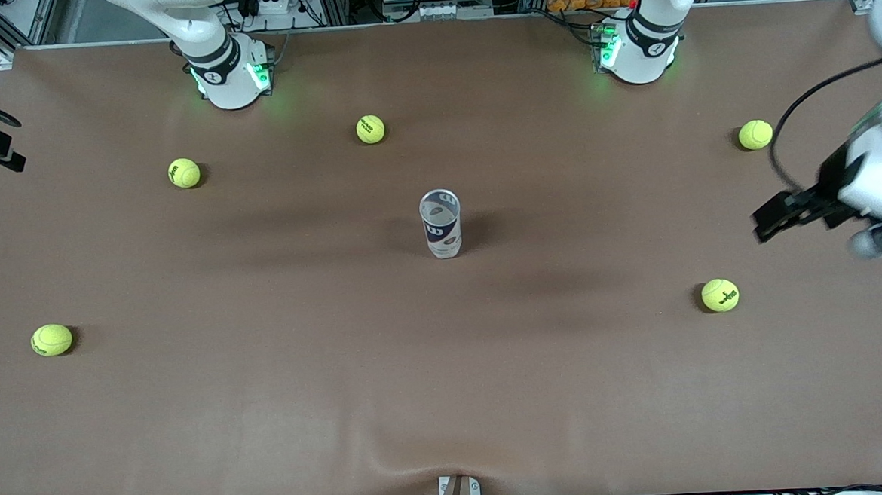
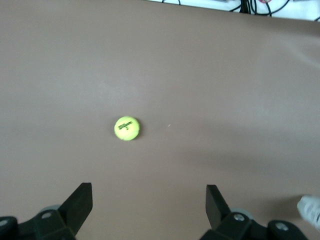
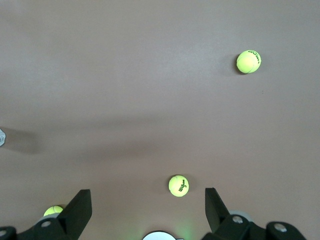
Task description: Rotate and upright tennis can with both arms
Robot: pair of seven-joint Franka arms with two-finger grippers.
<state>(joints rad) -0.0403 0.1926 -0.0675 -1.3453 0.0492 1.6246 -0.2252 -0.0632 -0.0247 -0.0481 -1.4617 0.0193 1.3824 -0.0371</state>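
Observation:
The tennis can (image 1: 440,223) stands upright in the middle of the table, a clear tube with a dark label and a white "W"; nothing touches it. A sliver of it shows at the edge of the right wrist view (image 3: 1,137). My left gripper (image 1: 763,224) hangs open and empty over the left arm's end of the table, well away from the can; its fingers (image 2: 80,202) stand wide apart over bare cloth. My right gripper (image 3: 148,210) is at the far left edge of the front view. In its wrist view it is open, empty and high over the table by its own base.
Several yellow-green tennis balls lie scattered on the brown cloth: one (image 1: 720,295) under the left gripper's view (image 2: 127,128), another (image 1: 755,134) beside it, others (image 1: 371,129), (image 1: 184,173), (image 1: 52,339) toward the right arm's end. Arm bases (image 1: 228,77), (image 1: 638,48) stand along the table's edge.

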